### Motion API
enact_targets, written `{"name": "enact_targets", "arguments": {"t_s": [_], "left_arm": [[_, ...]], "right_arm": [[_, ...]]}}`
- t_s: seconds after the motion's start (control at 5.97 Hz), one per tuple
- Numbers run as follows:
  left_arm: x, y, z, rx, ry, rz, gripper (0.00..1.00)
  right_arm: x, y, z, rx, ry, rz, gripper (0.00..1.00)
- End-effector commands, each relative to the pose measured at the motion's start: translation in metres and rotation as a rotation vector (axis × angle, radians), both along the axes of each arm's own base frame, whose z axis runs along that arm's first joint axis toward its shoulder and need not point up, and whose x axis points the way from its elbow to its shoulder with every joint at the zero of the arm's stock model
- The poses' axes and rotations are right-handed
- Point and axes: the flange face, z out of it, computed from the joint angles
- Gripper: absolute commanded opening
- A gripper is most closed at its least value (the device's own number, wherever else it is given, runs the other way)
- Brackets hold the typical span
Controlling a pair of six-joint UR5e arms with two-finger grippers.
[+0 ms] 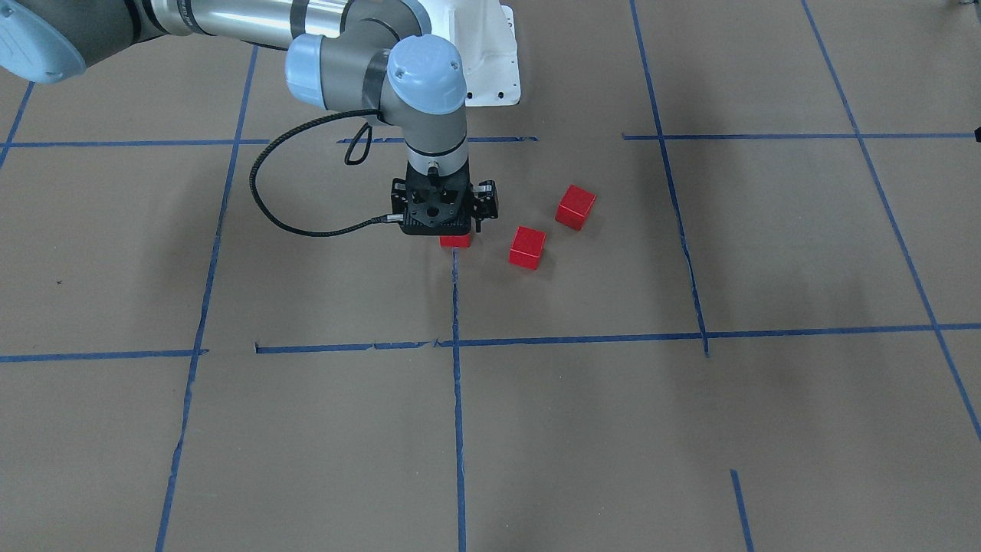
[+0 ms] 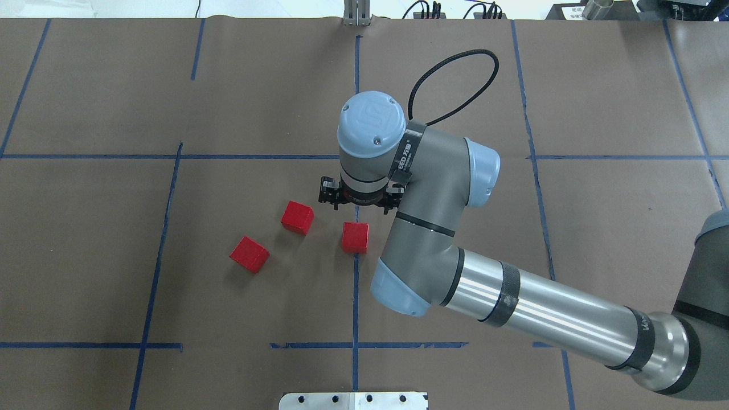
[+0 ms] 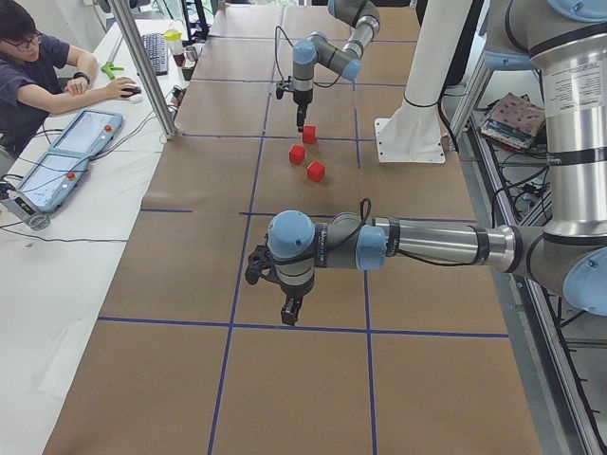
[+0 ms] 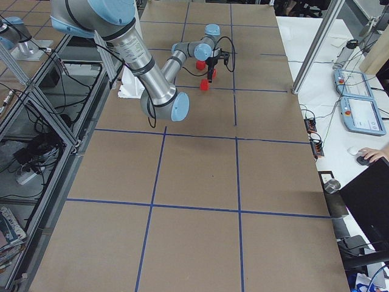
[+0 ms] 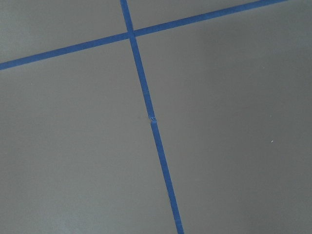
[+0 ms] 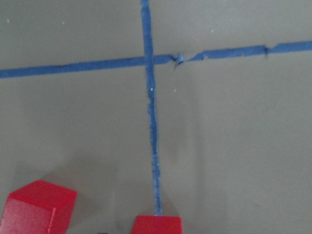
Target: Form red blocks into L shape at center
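Note:
Three red blocks lie apart on the brown paper near the center tape line (image 2: 355,296). One block (image 2: 355,237) sits on that line; in the front-facing view only its lower edge (image 1: 456,241) shows below the gripper body. The second block (image 2: 297,217) and third block (image 2: 249,254) lie to its left, each turned at an angle. My right gripper (image 2: 357,199) hangs over the line just beyond the first block, its fingers hidden under the wrist. The right wrist view shows the tops of two blocks (image 6: 156,224) (image 6: 40,204). My left gripper (image 3: 289,308) points down at bare paper; I cannot tell whether it is open or shut.
A black cable (image 2: 455,85) loops off the right wrist. The white robot base (image 1: 490,54) stands behind the blocks. A person (image 3: 38,76) sits at the side desk with teach pendants (image 3: 76,142). Blue tape lines grid the paper.

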Motion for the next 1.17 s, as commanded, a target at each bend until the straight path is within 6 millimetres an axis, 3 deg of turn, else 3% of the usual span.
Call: {"name": "enact_targets", "arguments": {"t_s": [0.0, 0.17, 0.33, 0.5, 0.67, 0.84, 1.0], "left_arm": [[0.000, -0.016, -0.017, 0.051, -0.004, -0.002, 1.00], [0.001, -0.028, -0.032, 0.142, -0.003, -0.002, 1.00], [0.002, -0.042, -0.043, 0.235, 0.004, -0.004, 1.00], [0.010, -0.061, -0.066, 0.238, 0.019, -0.024, 1.00], [0.028, -0.064, -0.080, 0.205, 0.035, -0.052, 1.00], [0.040, -0.074, -0.092, 0.196, 0.045, -0.056, 1.00], [0.069, -0.076, -0.109, 0.237, 0.062, -0.015, 1.00]], "right_arm": [[0.108, -0.083, 0.034, -0.023, -0.025, -0.029, 1.00], [0.188, -0.114, 0.083, -0.029, -0.057, -0.059, 1.00], [0.266, -0.132, 0.139, 0.029, -0.041, -0.079, 1.00], [0.321, -0.138, 0.192, 0.121, -0.003, -0.148, 1.00], [0.380, -0.135, 0.253, 0.184, 0.035, -0.218, 1.00], [0.460, -0.121, 0.317, 0.238, 0.055, -0.270, 1.00], [0.524, -0.084, 0.391, 0.243, 0.075, -0.315, 1.00]]}}
